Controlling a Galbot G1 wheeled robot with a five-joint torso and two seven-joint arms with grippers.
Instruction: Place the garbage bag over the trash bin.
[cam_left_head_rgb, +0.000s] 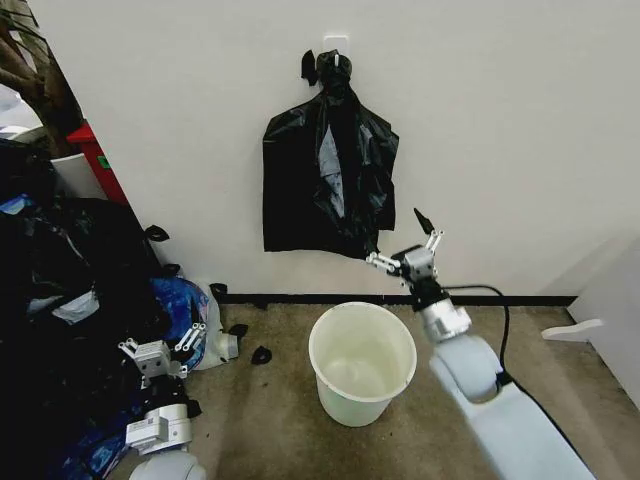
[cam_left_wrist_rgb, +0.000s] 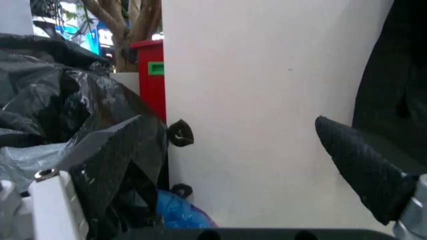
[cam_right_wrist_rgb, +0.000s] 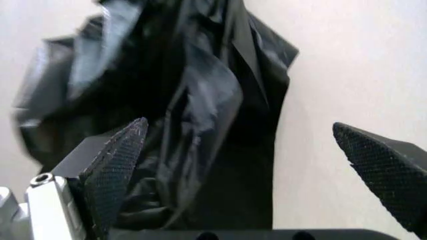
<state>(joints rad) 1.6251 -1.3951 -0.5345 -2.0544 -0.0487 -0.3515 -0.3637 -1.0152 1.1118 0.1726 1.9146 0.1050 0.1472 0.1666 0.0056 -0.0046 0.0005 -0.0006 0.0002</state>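
Observation:
The trash bin (cam_left_head_rgb: 352, 404), a round cream-white bucket with nothing in it, stands on the carpet by the wall. The garbage bag, a single black bag, hangs from a wall hook above the bin. My right gripper (cam_left_head_rgb: 398, 240) is open, raised above the bin's far right rim and just off the bag's lower right corner. In the right wrist view its fingers (cam_right_wrist_rgb: 120, 165) frame the hanging bag (cam_right_wrist_rgb: 200, 100) without touching it. My left gripper (cam_left_head_rgb: 163, 338) is open, low on the left beside the heap.
A large heap of stuffed black bags (cam_left_head_rgb: 60, 280) and a blue bag (cam_left_head_rgb: 182, 300) fill the left side. A red box (cam_left_head_rgb: 95, 150) stands behind them. Small black scraps (cam_left_head_rgb: 260, 353) lie on the floor left of the bin. A white panel (cam_left_head_rgb: 610, 310) bounds the right.

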